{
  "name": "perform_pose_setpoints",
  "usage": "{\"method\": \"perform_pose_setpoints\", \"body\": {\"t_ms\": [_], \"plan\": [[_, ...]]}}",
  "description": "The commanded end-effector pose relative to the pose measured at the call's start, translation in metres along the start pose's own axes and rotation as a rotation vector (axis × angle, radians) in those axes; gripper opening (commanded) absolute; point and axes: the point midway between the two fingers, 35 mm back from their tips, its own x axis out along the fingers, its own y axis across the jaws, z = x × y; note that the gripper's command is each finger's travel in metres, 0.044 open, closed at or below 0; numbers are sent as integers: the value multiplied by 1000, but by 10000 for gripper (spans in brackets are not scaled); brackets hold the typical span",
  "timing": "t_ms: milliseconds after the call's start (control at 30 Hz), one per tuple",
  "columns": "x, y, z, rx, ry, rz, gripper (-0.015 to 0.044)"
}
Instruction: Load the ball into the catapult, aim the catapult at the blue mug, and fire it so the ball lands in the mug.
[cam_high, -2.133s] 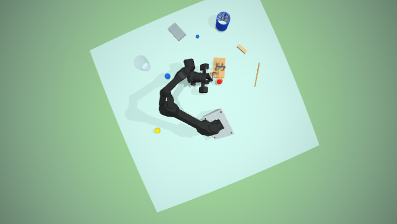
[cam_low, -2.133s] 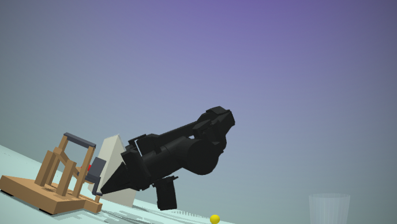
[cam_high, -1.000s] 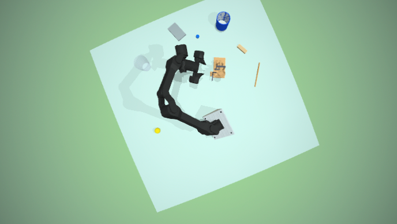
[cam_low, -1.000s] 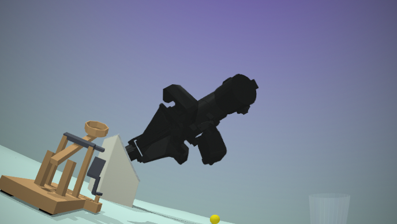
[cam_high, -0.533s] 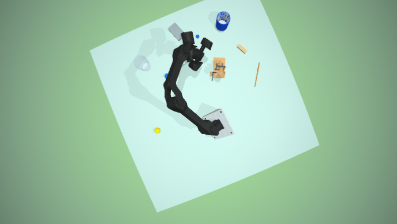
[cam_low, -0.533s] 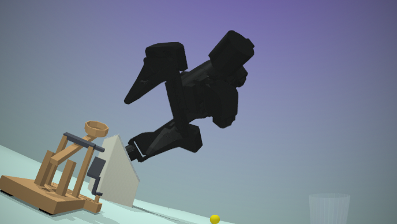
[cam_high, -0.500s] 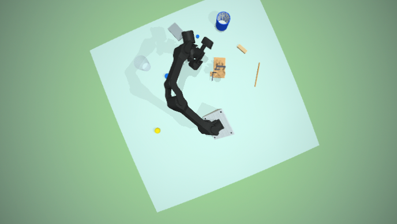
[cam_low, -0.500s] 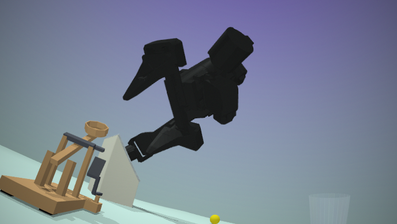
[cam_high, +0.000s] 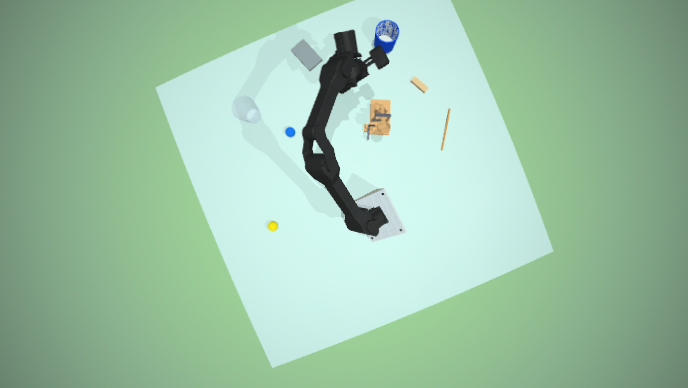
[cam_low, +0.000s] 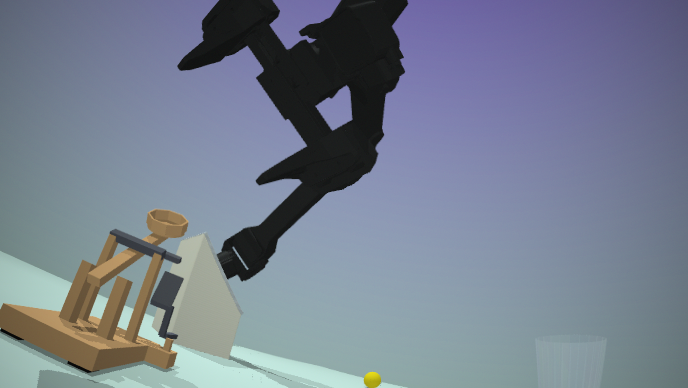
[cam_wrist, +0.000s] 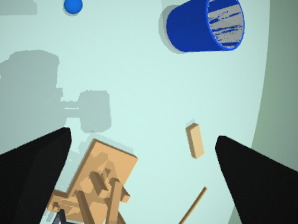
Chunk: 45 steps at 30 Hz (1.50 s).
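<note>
from the left in the top view, a see-through cup (cam_high: 246, 109) (cam_low: 571, 362) stands on the pale table top (cam_high: 450, 210) (cam_low: 30, 280) (cam_wrist: 130, 75). next come a yellow ball (cam_high: 272, 226) (cam_low: 372, 380) and a blue ball (cam_high: 290, 132), well apart. a grey block (cam_high: 306, 55) lies farther up the picture.

the black arm (cam_high: 325, 107) (cam_low: 367, 100) curves up from a sloped base (cam_high: 398, 225) (cam_low: 200, 310). its gripper (cam_high: 363, 69) (cam_low: 218, 125) (cam_wrist: 145, 139) hangs above the table, between the grey block and the mug in the top view; its 2 fingers are spread wide with nothing between them.

the wooden catapult (cam_high: 379, 105) (cam_low: 45, 325) (cam_wrist: 120, 155) rests below the mug in the top view. its throwing arm (cam_low: 120, 260) slants up, with the round cup (cam_low: 167, 227) at its raised end. the blue mug (cam_high: 386, 36) (cam_wrist: 187, 27) stands near the top edge. in the wrist view, a blue ball (cam_wrist: 73, 6) lies to the mug's left; i cannot tell which ball is meant for loading.

at the far right are a small wooden block (cam_high: 419, 84) (cam_wrist: 195, 141) and a thin rod (cam_high: 445, 129) (cam_wrist: 194, 204), both lying flat, apart from the catapult.
</note>
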Motion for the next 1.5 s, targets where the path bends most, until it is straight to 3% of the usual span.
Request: {"method": "perform_pose_setpoints", "body": {"t_ms": [0, 800, 1467], "plan": [[2, -21, 11, 126, -65, 19, 440], [-18, -148, 46, 756, -419, 186, 440], [-19, -152, 47, 772, -428, 193, 440]]}}
